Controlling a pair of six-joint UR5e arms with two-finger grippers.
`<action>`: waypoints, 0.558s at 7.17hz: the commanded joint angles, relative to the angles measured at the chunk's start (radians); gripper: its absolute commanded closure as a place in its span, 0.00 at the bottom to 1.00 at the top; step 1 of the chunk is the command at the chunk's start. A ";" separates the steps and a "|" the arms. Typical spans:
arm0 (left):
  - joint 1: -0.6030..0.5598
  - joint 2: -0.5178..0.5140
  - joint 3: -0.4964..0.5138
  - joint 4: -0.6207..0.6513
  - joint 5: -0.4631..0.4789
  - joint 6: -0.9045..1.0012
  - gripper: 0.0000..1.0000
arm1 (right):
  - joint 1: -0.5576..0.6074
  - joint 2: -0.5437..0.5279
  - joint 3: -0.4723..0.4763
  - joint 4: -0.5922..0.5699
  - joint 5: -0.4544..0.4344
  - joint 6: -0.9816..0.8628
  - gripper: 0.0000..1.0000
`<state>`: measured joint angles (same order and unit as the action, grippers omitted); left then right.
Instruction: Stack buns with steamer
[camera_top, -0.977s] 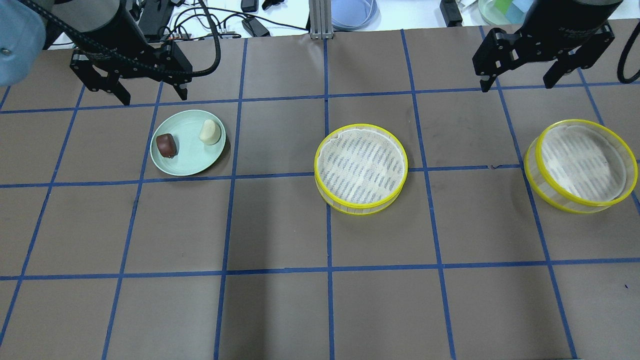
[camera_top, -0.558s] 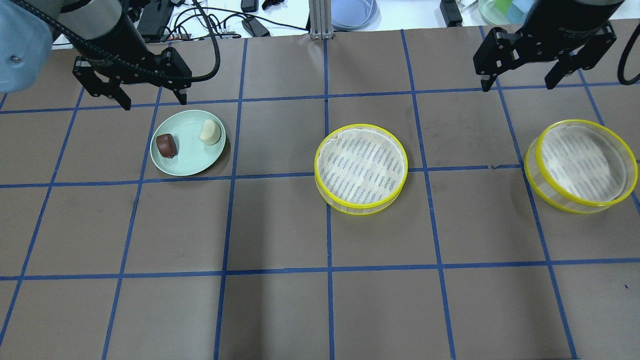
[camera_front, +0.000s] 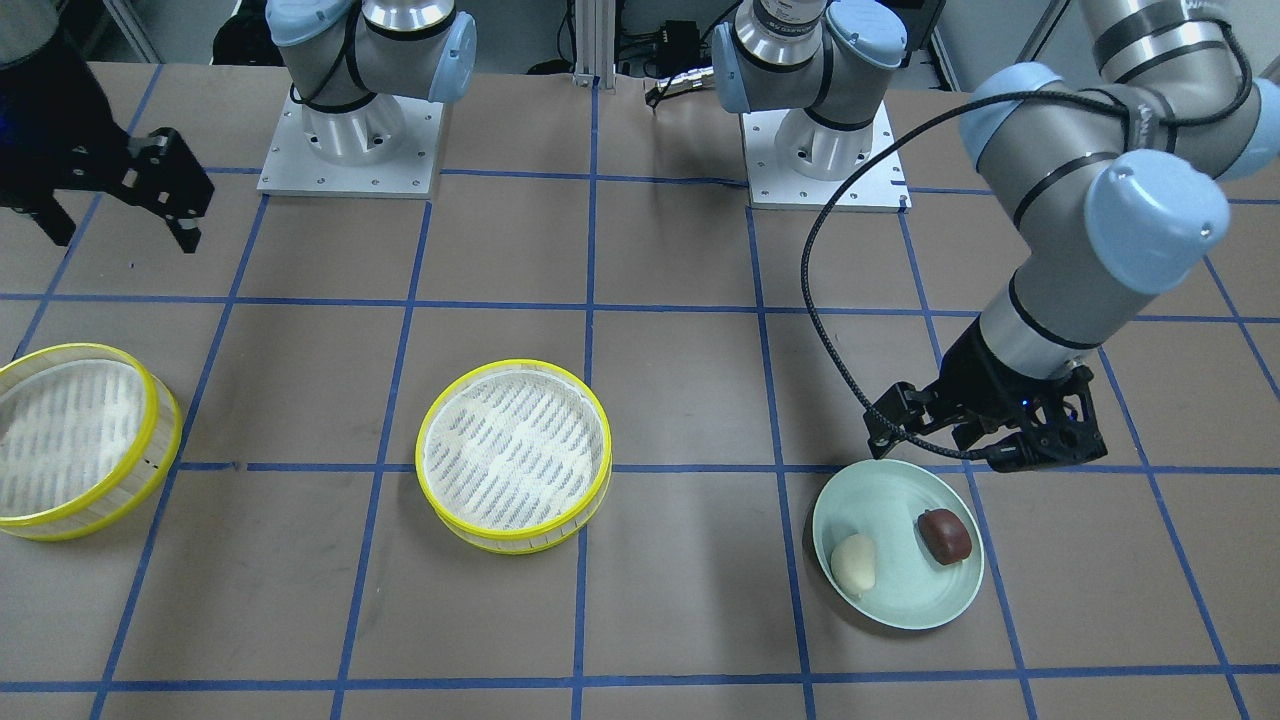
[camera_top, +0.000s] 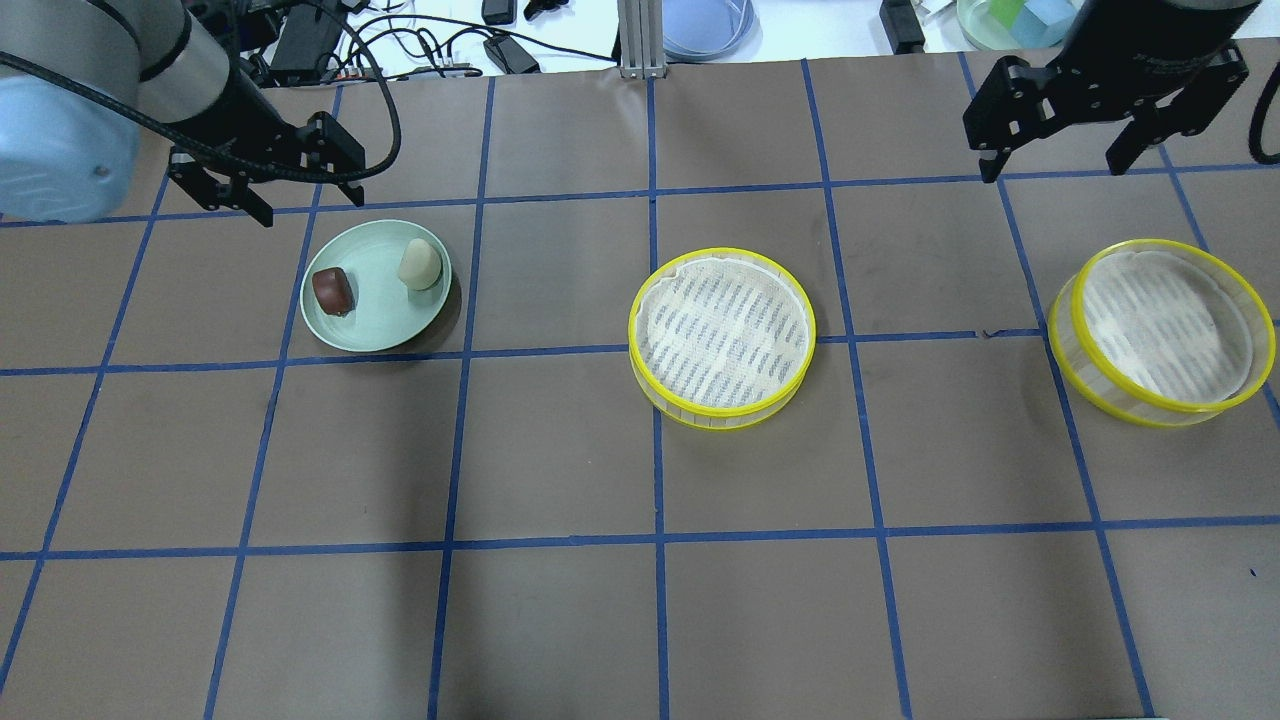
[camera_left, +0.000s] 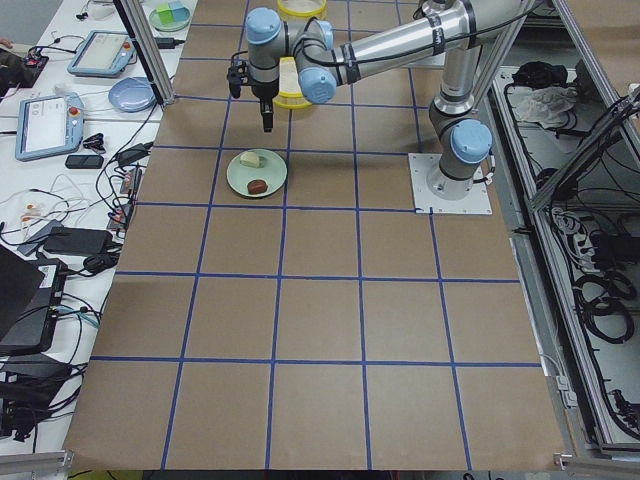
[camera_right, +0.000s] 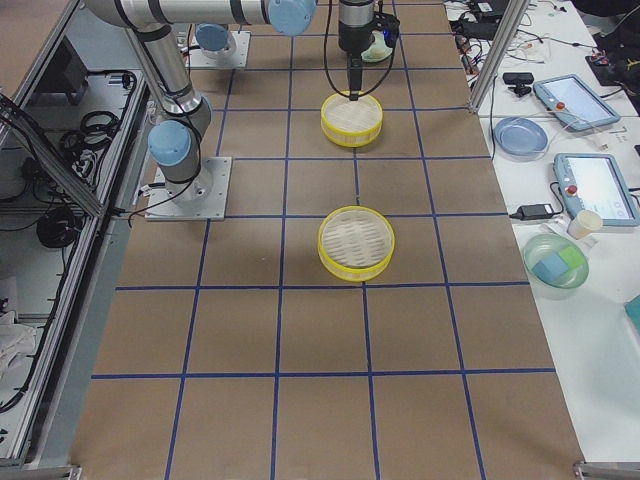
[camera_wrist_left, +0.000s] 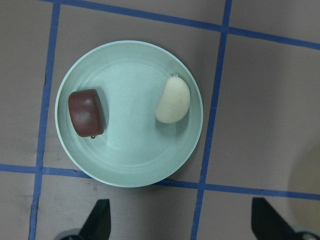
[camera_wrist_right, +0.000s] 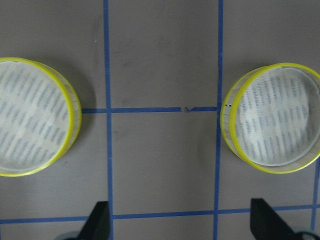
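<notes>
Cream bun (camera_wrist_left: 173, 100) oblong (smooth), brown bun (camera_wrist_left: 86, 113) rounded

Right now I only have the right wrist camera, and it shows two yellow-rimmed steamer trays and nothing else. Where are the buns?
Observer: On a pale green plate on the robot's left side of the table, outside your picture.
Operator: Are they touching each other?
Observer: No. The brown bun and the white bun lie apart on the plate.
Operator: Has the left tool got one?
Observer: No. The left tool hangs open above the plate and holds nothing.
</notes>
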<state>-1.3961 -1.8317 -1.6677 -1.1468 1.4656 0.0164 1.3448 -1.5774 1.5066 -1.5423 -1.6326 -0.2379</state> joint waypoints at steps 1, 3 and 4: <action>0.002 -0.145 -0.013 0.154 -0.004 0.002 0.00 | -0.197 0.061 0.015 -0.019 -0.001 -0.224 0.00; 0.000 -0.219 -0.012 0.238 -0.008 -0.003 0.00 | -0.318 0.175 0.035 -0.196 -0.013 -0.451 0.01; 0.000 -0.245 -0.012 0.261 -0.002 -0.001 0.01 | -0.375 0.227 0.052 -0.278 -0.010 -0.515 0.01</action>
<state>-1.3956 -2.0392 -1.6796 -0.9236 1.4600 0.0154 1.0439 -1.4160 1.5398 -1.7216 -1.6434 -0.6499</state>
